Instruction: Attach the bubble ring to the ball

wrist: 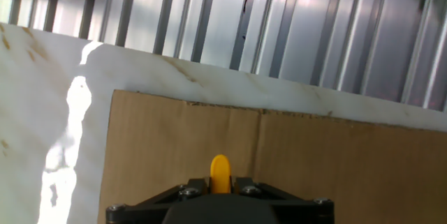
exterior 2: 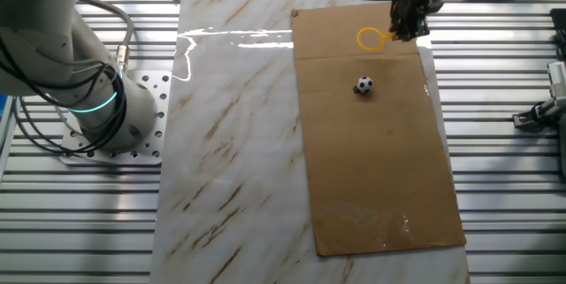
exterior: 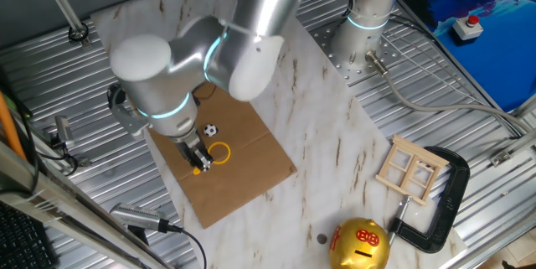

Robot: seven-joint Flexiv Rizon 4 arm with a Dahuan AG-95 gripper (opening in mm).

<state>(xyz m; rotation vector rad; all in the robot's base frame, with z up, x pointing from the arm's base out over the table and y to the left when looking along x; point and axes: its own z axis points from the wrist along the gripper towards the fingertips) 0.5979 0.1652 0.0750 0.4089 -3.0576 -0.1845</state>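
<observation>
I am holding the small yellow-orange plastic bubble ring (exterior: 216,153) by its short straight handle, my jaws clenched on that handle at the tip of my gripper (exterior: 201,165). In the hand view, the yellow handle end (wrist: 219,174) is sticking out between the two black halves of my jaws, over the flat brown cardboard sheet (wrist: 349,168). The thin open hoop is held up over the cardboard, near one edge of the sheet, and is not touching it. The tiny black-and-white soccer-patterned ball (exterior: 209,130) is sitting on the same cardboard, near the hoop but apart from it; in the other fixed view the ball (exterior 2: 363,85) is lying just beyond the ring (exterior 2: 370,38). The cardboard is resting on the white marbled surface (exterior: 335,135). Further along that surface, well apart from me, a gold round piggy bank (exterior: 360,244) and a small pale wooden frame (exterior: 410,170) are resting beside a black C-clamp (exterior: 444,202).
</observation>
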